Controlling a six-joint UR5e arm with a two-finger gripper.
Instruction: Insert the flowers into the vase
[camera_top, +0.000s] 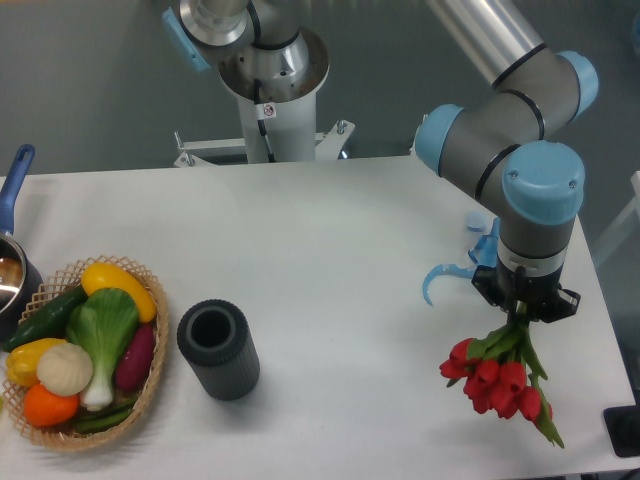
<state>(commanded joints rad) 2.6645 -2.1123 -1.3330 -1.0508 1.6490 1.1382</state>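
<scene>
red flowers (497, 383) pinched by end effector (522, 312), fingers hidden; vase (218, 349) well apart, upright.

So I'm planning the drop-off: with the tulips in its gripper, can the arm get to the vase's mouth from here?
Probably yes. The vase stands upright with its mouth uncovered, and bare table lies between it and the gripper holding the flowers. The basket sits close beside it.
</scene>
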